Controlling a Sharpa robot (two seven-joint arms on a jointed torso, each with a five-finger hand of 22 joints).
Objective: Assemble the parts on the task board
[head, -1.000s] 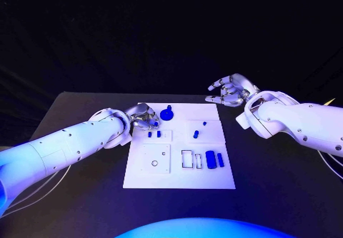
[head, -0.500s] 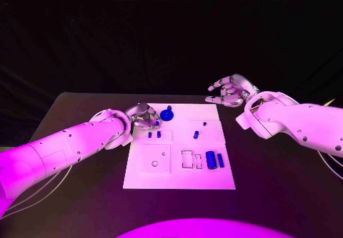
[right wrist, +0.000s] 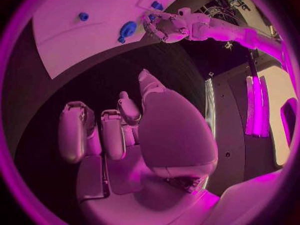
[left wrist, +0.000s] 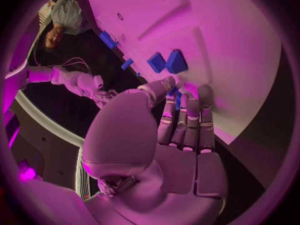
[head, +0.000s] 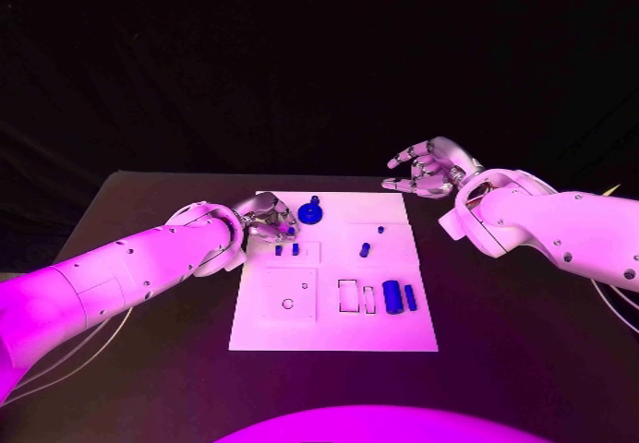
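Left hand [head: 271, 220], fingers curling together over the task board's [head: 333, 337] far-left corner, grip unclear; right hand [head: 428, 167] hovering, fingers apart, empty.

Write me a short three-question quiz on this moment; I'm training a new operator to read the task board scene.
1. True or false: the right hand rests on the task board.
2. Which hand is at the board's far left corner, beside the round blue part? A) left hand B) right hand
3. Fill in: the two long blue parts lie side by side near the board's ____ edge.

Key: 1 false, it hovers open past the board's far right corner, holding nothing. 2 A. 3 right.
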